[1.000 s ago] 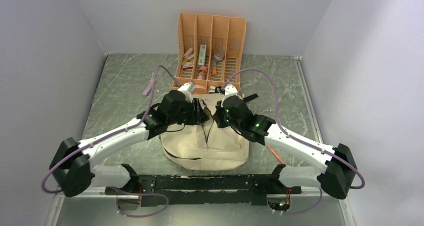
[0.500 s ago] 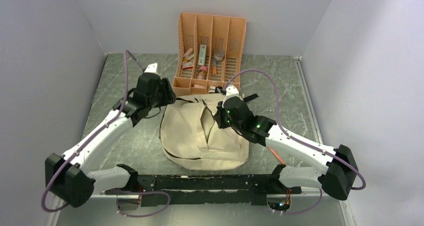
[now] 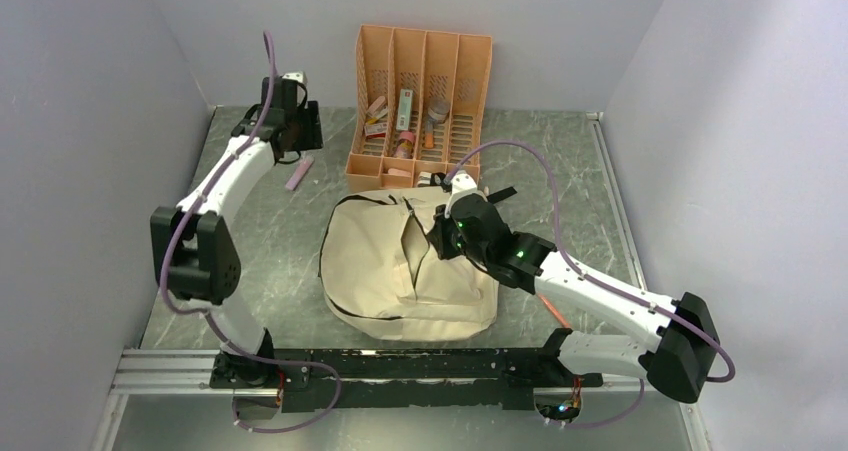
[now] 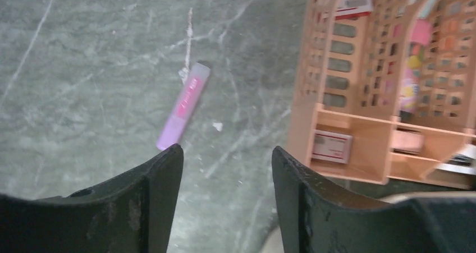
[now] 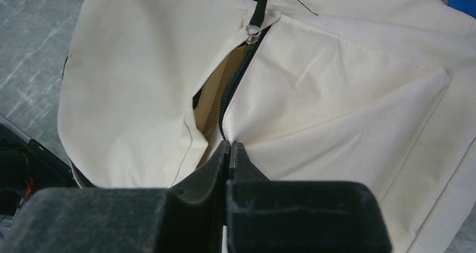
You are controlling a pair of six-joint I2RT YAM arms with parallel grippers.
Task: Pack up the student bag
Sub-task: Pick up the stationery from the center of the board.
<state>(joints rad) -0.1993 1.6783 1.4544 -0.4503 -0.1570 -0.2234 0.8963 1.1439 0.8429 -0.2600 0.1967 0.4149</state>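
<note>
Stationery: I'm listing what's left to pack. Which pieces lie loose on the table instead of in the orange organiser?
The pink highlighter, flat on the table left of the organiser; and an orange pen-like stick, right of the bag.

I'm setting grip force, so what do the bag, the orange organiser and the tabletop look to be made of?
The student bag: matte cream woven fabric, perhaps canvas or polyester; it creases, sags and shows stitched seams.
The orange organiser: rigid moulded plastic with a satin finish; even colour, regular slots.
The table: hard grey-green veined surface that looks like marble; whether stone or laminate, I cannot tell.
</note>
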